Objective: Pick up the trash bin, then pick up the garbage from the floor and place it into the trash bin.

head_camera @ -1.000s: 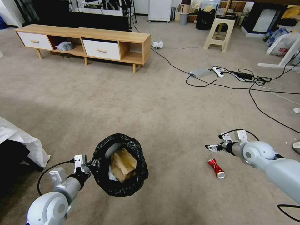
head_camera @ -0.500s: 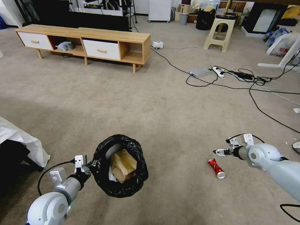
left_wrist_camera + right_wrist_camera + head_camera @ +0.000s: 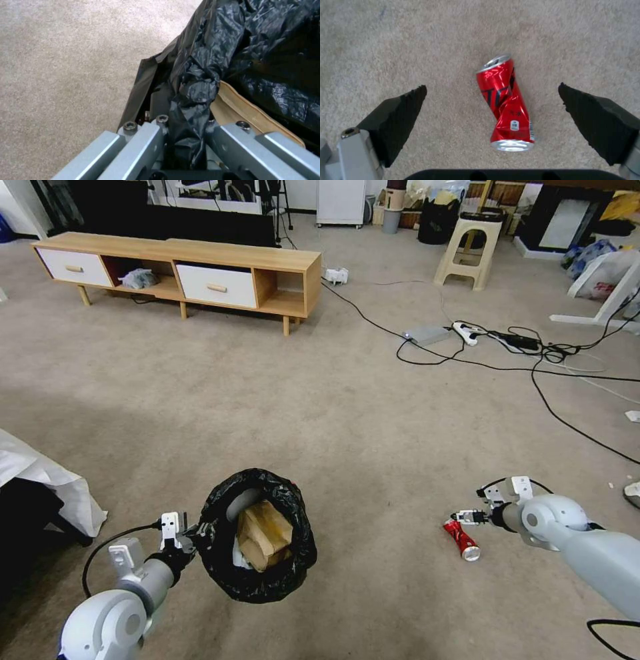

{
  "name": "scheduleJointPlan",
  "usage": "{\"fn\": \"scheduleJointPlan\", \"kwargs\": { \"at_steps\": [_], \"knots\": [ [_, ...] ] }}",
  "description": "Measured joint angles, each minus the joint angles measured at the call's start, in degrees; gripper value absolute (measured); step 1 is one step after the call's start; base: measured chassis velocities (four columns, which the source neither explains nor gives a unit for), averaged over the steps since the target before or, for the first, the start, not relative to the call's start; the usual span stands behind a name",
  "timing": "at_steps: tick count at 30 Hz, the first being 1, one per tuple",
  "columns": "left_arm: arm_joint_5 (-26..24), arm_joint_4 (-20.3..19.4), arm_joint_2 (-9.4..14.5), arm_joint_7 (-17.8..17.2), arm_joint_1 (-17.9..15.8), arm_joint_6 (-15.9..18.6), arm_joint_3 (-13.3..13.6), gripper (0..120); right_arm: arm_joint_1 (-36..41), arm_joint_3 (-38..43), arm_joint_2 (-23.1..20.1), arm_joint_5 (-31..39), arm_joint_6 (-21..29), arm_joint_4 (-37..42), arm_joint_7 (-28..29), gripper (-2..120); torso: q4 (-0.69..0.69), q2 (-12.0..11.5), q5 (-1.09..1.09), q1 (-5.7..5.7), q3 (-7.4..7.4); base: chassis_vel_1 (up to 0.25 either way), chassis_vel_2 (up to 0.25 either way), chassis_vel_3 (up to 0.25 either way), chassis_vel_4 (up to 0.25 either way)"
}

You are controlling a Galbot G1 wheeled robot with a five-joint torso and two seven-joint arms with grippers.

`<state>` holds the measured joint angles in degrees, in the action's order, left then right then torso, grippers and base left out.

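Crushed can (image 3: 505, 105) lies on carpet between spread right gripper (image 3: 493, 120) pads; contact seemingly none.

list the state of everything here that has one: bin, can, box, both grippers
trash bin: off the floor, held at its rim, tilted, bag-lined mouth open
brown paper box: crumpled, inside the bin
red can: crushed, lying on its side on the carpet, not gripped
left gripper: shut on the bin's rim and bag
right gripper: open, pads either side of the can, not touching it
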<state>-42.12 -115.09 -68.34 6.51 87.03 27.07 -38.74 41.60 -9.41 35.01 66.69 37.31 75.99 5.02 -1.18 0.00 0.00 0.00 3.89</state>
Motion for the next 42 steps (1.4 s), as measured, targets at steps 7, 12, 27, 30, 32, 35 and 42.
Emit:
{"fn": "scheduleJointPlan", "kwargs": {
  "at_steps": [7,12,27,30,32,35,42],
  "knots": [
    [0.11,0.34,-0.17,0.24,-0.02,-0.15,0.14,1,-0.16,-0.47,1.27,-0.6,0.0,-2.23,-0.02,100,-0.01,0.0,0.0,0.0,0.0,0.0,0.0,0.0,0.0],
    [0.1,0.77,-0.16,0.26,-0.31,-0.2,0.13,1,-1.36,-1.7,2.58,-1.36,0.11,-4.42,-0.39,100,0.0,0.0,0.0,0.0,0.0,0.0,0.0,0.0,0.0],
    [0.1,1.4,-0.26,0.45,-0.36,-0.5,0.0,1,-2.01,-3.16,5.03,-3.6,0.36,-9.35,-0.88,100,-0.01,0.0,0.0,0.0,0.0,0.0,0.0,0.0,0.0],
    [0.1,1.46,-0.27,0.47,-0.36,-0.52,0.0,1,-2.1,-3.16,5.42,-4.04,0.34,-10.12,-1.14,100,-0.01,0.0,0.0,0.0,0.0,0.0,0.0,0.0,0.0],
    [0.1,1.63,-0.32,0.48,-0.38,-0.53,0.04,1,-2.14,-3.17,6.18,-4.89,0.22,-11.37,-1.64,100,-0.01,0.0,0.0,0.0,0.0,0.0,0.0,0.0,0.0],
    [0.11,1.77,-0.33,0.48,-0.43,-0.54,0.07,1,-2.25,-3.17,7.05,-5.5,0.05,-12.53,-1.9,100,-0.01,0.0,0.0,0.0,0.0,0.0,0.0,0.0,0.0],
    [0.12,2.06,-0.33,0.48,-0.57,-0.55,0.15,1,-3.11,-3.5,8.63,-6.38,-0.28,-14.57,-2.15,100,-0.01,0.0,0.0,0.0,0.0,0.0,0.0,0.0,0.0]
  ]
}}
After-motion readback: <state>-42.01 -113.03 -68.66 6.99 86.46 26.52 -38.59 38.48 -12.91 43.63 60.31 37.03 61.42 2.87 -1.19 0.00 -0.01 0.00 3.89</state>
